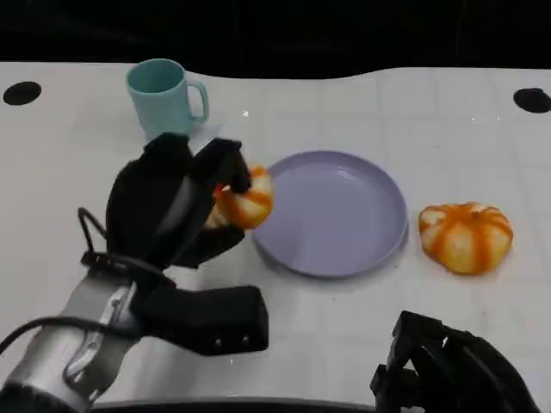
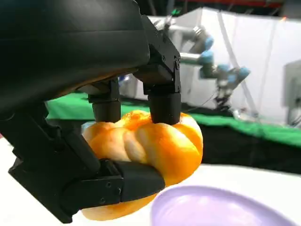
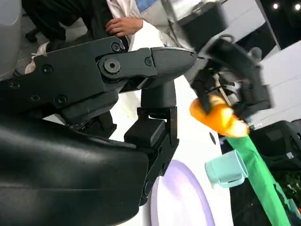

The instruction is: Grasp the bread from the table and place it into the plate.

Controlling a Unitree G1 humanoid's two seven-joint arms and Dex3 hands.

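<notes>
Holding: the left hand (image 1: 176,202) grips the bread (image 1: 244,197), fingers (image 2: 164,101) closed over its top and a thumb under it.
Bread position: lifted off the white surface (image 1: 344,344), just beside the near-left rim of the lilac plate (image 1: 336,211).
Right hand (image 1: 452,366): low at the near right edge, holding nothing; whether its fingers are spread or curled, I cannot tell.
Other things: a teal mug (image 1: 164,95) behind the left hand; a second orange-striped bun (image 1: 466,237) right of the plate.

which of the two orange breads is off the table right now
The twisted orange bread gripped in the black left hand, beside the lavender plate's rim. The round striped orange bread lies untouched on the white table across the plate.
</notes>
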